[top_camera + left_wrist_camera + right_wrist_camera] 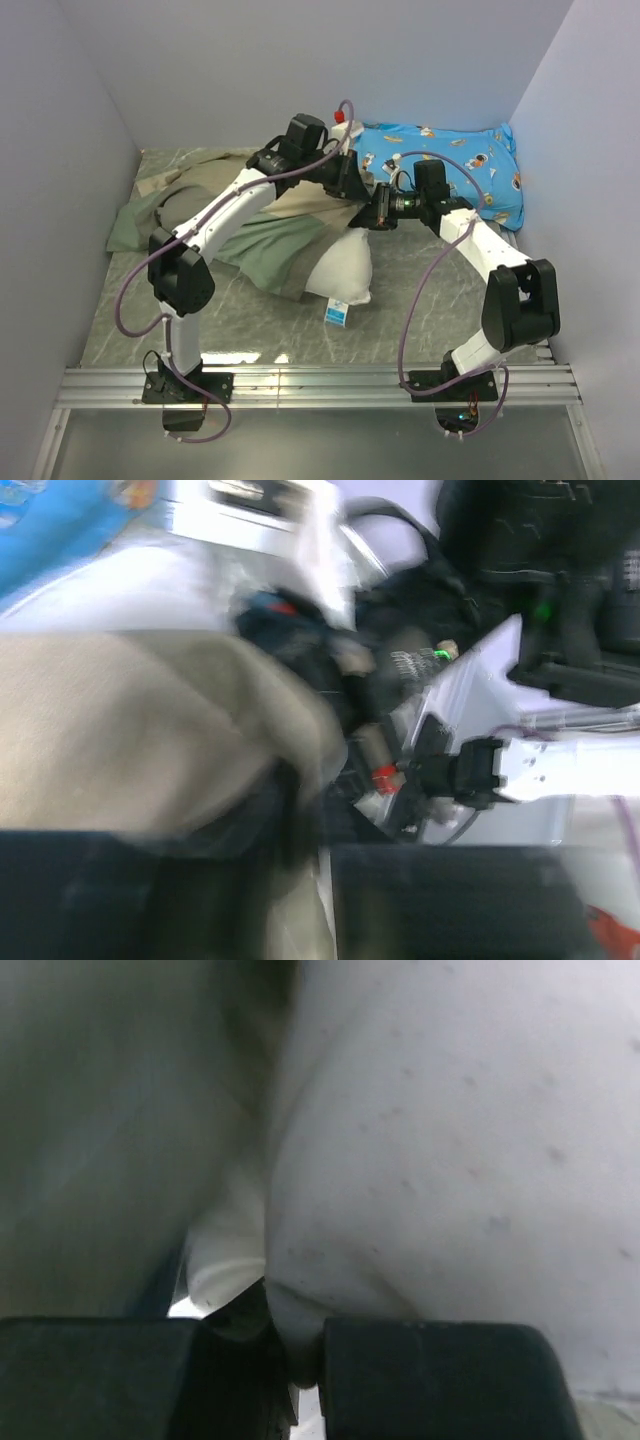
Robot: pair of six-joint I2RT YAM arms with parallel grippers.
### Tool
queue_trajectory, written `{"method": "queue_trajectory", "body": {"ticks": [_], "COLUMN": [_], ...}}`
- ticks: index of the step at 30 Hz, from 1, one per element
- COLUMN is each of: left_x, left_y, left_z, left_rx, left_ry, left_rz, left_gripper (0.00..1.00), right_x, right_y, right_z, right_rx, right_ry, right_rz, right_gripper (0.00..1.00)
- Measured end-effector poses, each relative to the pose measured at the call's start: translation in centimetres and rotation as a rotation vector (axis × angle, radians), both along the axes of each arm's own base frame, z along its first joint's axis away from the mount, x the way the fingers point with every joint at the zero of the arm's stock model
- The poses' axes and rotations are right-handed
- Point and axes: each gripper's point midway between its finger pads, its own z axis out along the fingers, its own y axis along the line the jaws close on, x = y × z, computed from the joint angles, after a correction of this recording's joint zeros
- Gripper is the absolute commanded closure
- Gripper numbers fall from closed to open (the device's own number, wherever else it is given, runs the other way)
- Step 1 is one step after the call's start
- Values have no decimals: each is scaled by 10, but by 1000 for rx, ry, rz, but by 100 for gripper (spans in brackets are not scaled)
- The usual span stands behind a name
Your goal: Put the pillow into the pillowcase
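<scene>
Pillow (340, 268) lies mid-table (250, 335), its near end bare and its far-left part under the pillowcase (230, 240), which sprawls off to the left. Right end effector (300, 1345) is clamped on a pinch of white pillow beside the grey-green cloth, probably to feed it in. Left end effector (318, 855), blurred, looks closed on a tan pillowcase fold, probably holding the mouth.
</scene>
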Motion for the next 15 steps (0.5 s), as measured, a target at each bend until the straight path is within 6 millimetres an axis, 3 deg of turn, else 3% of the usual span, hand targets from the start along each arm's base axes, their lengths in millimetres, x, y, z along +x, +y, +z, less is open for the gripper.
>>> {"method": "queue_trajectory", "body": {"ticks": [2,4,6,8,10,12,15], "left_x": [17,28,28,10,-24,-55,-80], "left_y": [17,40,74,112,145,170,191], "left_z": [-9,-20,-30,-34,-34,-27,-30], "left_rx": [15,61,135,217,284,331,383], "left_ry": [6,-21,-67,-157,-240,-325,-423], "left_rz": [35,85,146,200,206,201,199], "left_gripper": [36,24,18,15,16,16,15], "right_x": [-1,-4,-3,-3,-1,2,4], "right_y": [0,0,1,0,-4,-6,-8], "right_z": [-9,-20,-30,-39,-46,-49,-49], "right_rx": [-3,-8,-6,2,7,10,16], "right_ry": [10,40,66,92,118,137,143], "right_rz": [-7,-8,-12,-22,-42,-59,-70], "right_gripper": [100,100,100,100,100,100,100]}}
